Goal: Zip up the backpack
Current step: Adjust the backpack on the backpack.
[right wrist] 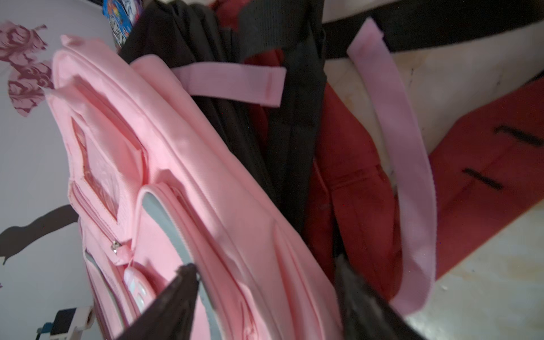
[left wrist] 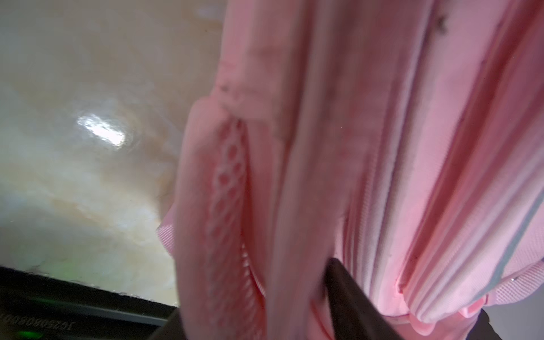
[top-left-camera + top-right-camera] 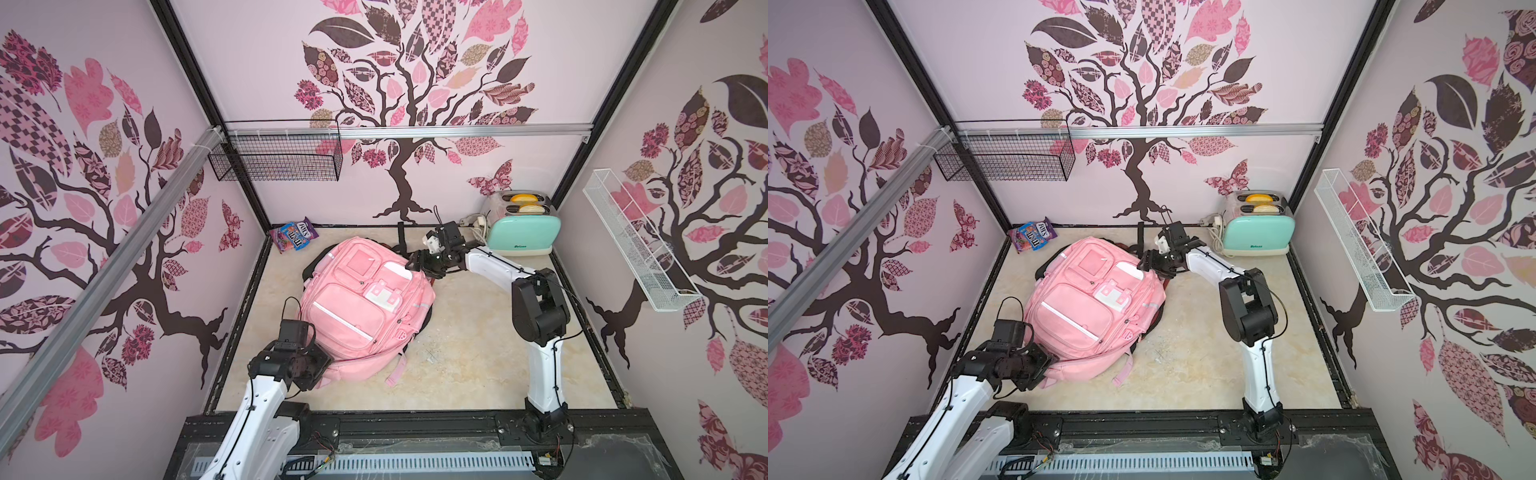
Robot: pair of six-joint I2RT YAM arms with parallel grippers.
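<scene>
A pink backpack [image 3: 357, 303] [image 3: 1088, 307] lies front side up in the middle of the table, over a black and red bag [image 1: 353, 176]. My left gripper [image 3: 324, 359] [image 3: 1045, 360] [image 2: 254, 287] is at its near left corner, with a fold of pink fabric [image 2: 294, 206] filling the gap between the jaws. At the pack's far right top edge, my right gripper [image 3: 419, 264] [image 3: 1148, 264] [image 1: 265, 263] has a finger on each side of the pink fabric [image 1: 176, 176]. A small pocket zipper pull [image 1: 116, 245] shows. The main zipper's slider is not visible.
A mint toaster [image 3: 521, 226] with a white cord [image 3: 478, 222] stands at the back right. A candy bag [image 3: 294, 235] lies at the back left. A black wire basket [image 3: 276, 153] and a white one [image 3: 636, 241] hang on the walls. Loose pink straps [image 3: 395, 374] trail towards the front.
</scene>
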